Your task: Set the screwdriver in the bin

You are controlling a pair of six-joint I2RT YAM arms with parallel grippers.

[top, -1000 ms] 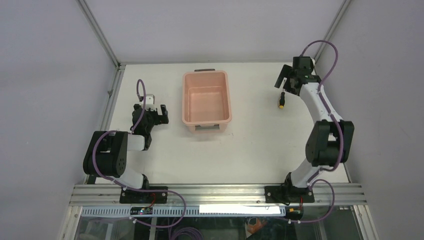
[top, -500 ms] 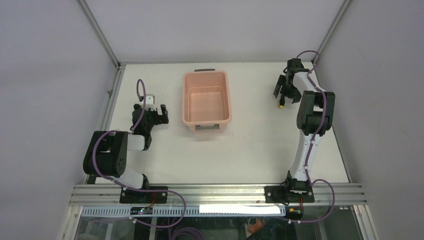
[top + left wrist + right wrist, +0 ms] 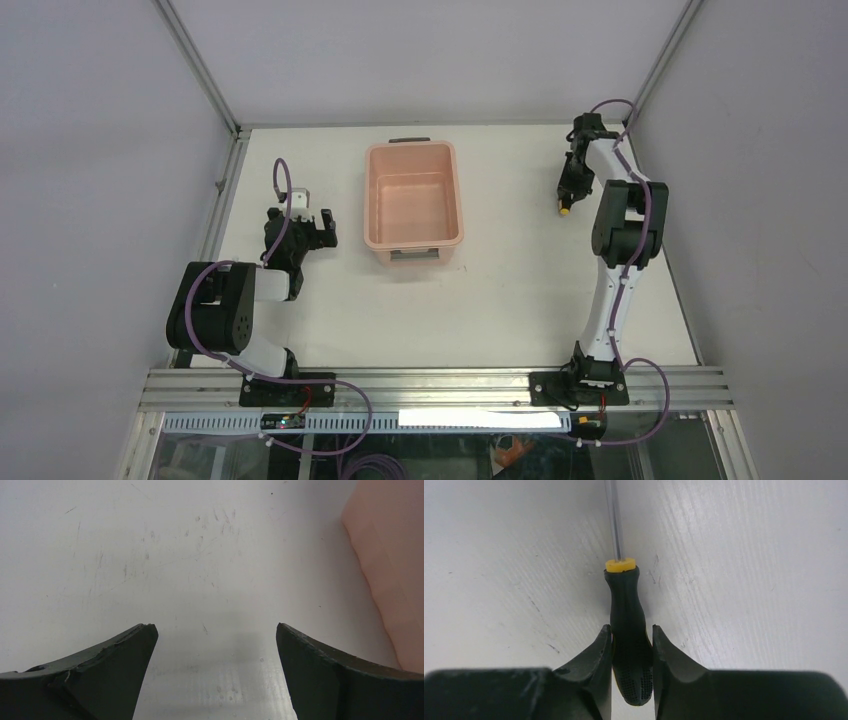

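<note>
The screwdriver [image 3: 625, 605] lies on the white table at the far right, its black handle clamped between my right gripper's fingers, a yellow collar and thin metal shaft pointing away. My right gripper [image 3: 632, 630] is shut on that handle. From above, the right gripper [image 3: 570, 185] reaches down at the table's back right, and the screwdriver's yellow end [image 3: 565, 211] pokes out below it. The salmon-pink bin [image 3: 458, 195] stands at the back centre, well left of the screwdriver, with nothing in it. My left gripper [image 3: 318, 228] rests left of the bin, open, and nothing is between its fingers [image 3: 125, 650].
The bin's pink wall [image 3: 390, 570] fills the right edge of the left wrist view. Metal frame rails [image 3: 225, 180] run along the table's left and back sides. The right arm's elbow [image 3: 625, 215] stands folded close to the right wall.
My right arm has folded upright and lowered its gripper over the screwdriver, and its jaws have closed from wide open onto the handle. The left arm and the bin have not moved.
</note>
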